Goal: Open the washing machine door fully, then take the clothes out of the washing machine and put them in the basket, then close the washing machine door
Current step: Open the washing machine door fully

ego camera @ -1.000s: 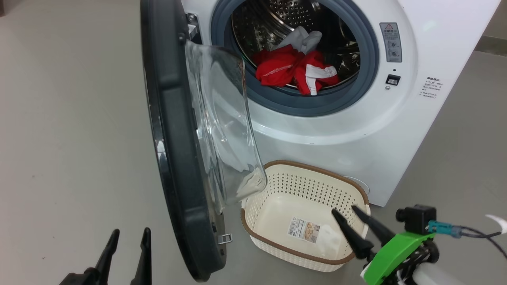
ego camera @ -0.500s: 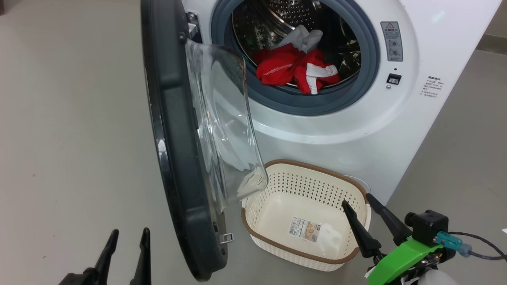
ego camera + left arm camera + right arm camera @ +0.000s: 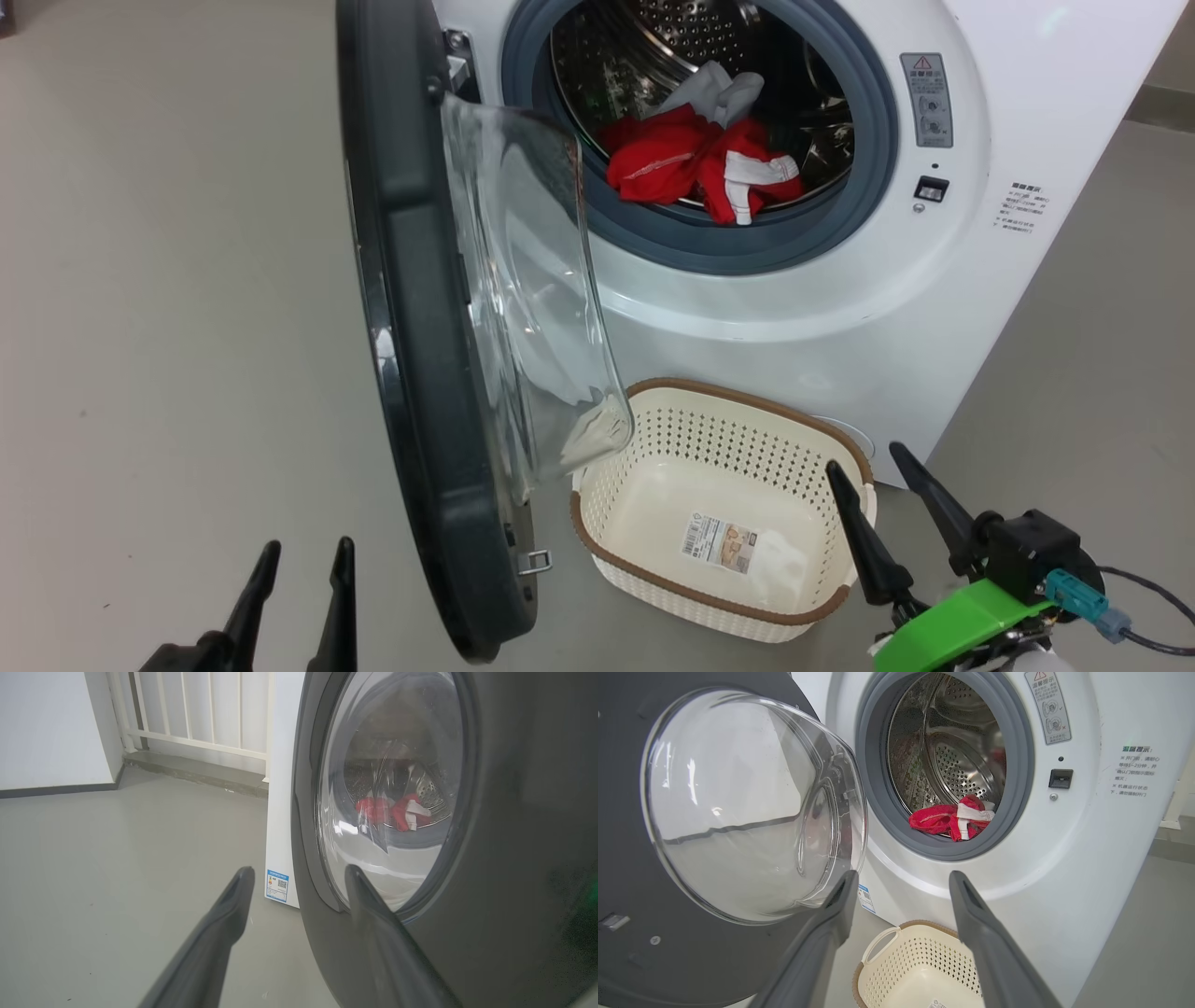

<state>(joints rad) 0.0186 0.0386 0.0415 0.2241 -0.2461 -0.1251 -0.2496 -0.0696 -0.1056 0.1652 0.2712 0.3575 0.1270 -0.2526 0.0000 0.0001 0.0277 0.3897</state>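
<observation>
Standing wide open, door (image 3: pixel 411 327) juts out left of washer (image 3: pixel 794 317). Clothes (image 3: pixel 691 163) heaped at the drum's front lip. Basket (image 3: pixel 709 434) on floor just below the opening. Right gripper (image 3: pixel 864 455) spread wide, empty, at basket's right rim. Left gripper (image 3: pixel 310 542) spread wide, empty, left of door.

Head view: top of washing machine (image 3: pixel 840 308) and washing machine door (image 3: pixel 411 327) cut by top edge. Base of left gripper (image 3: pixel 309 546) cut by bottom edge, 2 fingers show. Arm of right gripper (image 3: pixel 864 459) runs off the bottom right corner. Left corner of basket (image 3: pixel 738 439) sits behind door glass, distorted. Print on sticker (image 3: pixel 719 541) and warning label (image 3: pixel 924 98) too small to read.

Left wrist view: clothes (image 3: pixel 402 812) seen through glass, warped; blue label (image 3: pixel 277 885) unreadable; door rim at right blurred.

Right wrist view: basket cut by bottom edge.
</observation>
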